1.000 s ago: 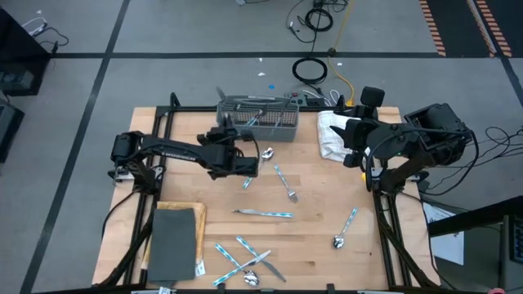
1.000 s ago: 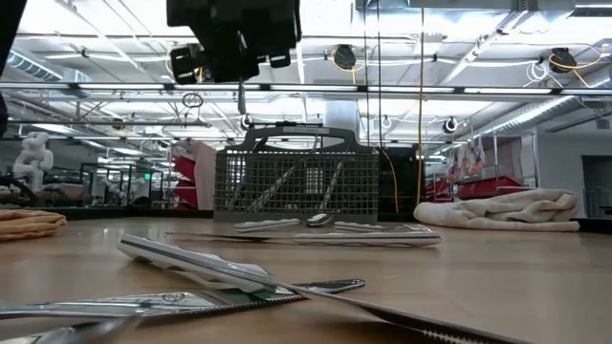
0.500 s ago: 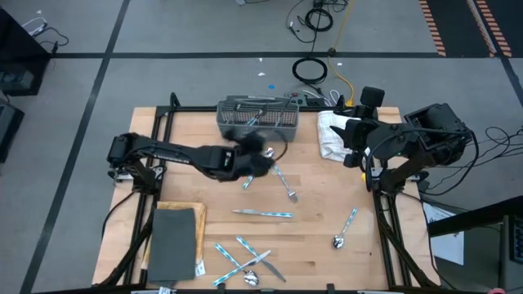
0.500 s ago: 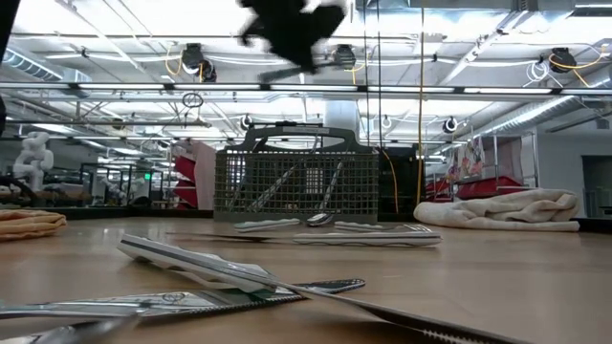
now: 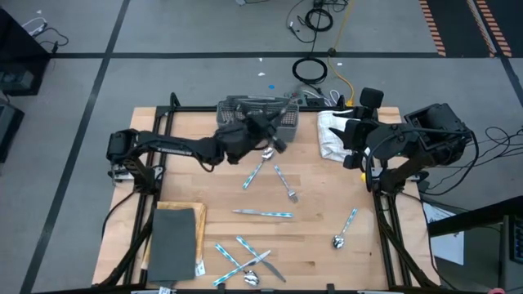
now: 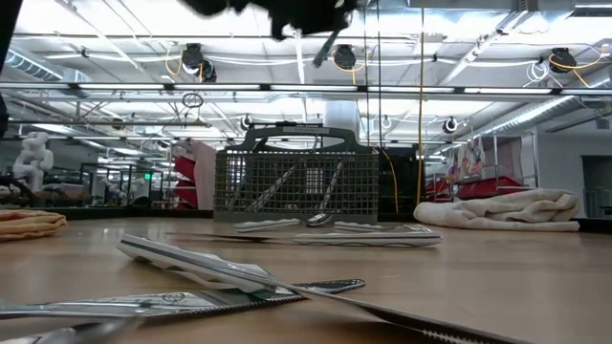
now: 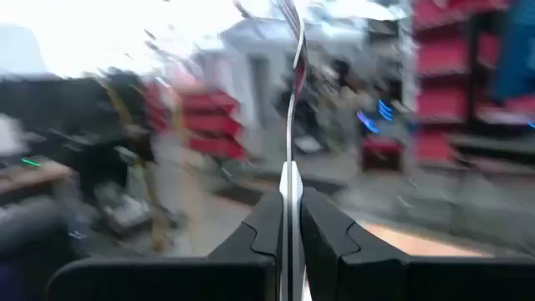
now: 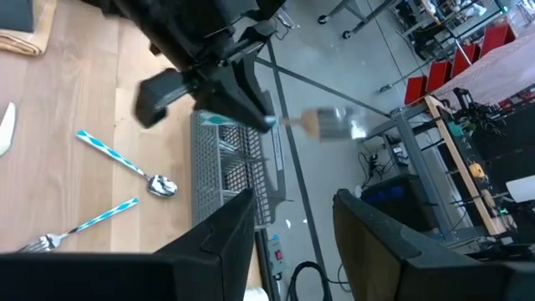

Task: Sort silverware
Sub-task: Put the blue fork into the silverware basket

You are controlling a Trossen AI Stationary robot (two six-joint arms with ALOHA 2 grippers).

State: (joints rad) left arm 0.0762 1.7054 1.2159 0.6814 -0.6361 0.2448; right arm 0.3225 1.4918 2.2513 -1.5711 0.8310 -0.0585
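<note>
My left gripper [image 5: 268,131] is raised by the near side of the grey mesh basket [image 5: 257,117], shut on one piece of silverware [image 7: 290,109] whose metal end [image 8: 322,124] reaches out over the basket. More silverware lies flat on the table: a spoon [image 5: 265,153], a fork [image 5: 257,174] [image 5: 286,184], a knife [image 5: 263,213], a spoon [image 5: 345,229] at the right, and a crossed group [image 5: 245,261] near the front edge. My right gripper [image 8: 292,234] waits open and high at the table's right side, above the white towel [image 5: 331,135]. My left gripper pinches the piece by its blue-and-white handle [image 8: 219,119] between the two fingers [image 7: 269,221]. The piece runs on forward past the fingertips, along the fingers, seen edge-on in the left wrist view. It is lifted clear of the table and slants up toward the far edge.
The basket stands at the far edge and holds several pieces upright. A dark grey mat [image 5: 173,241] on a tan cloth lies at the near left. The middle of the wooden table [image 5: 319,204] is bare wood between the scattered pieces.
My left gripper has risen and gone to the right, across the front of the basket, staying shut on the piece. Its wrist has tipped from pointing down to about level and has rolled, so the piece that hung below it now sticks out toward the basket.
</note>
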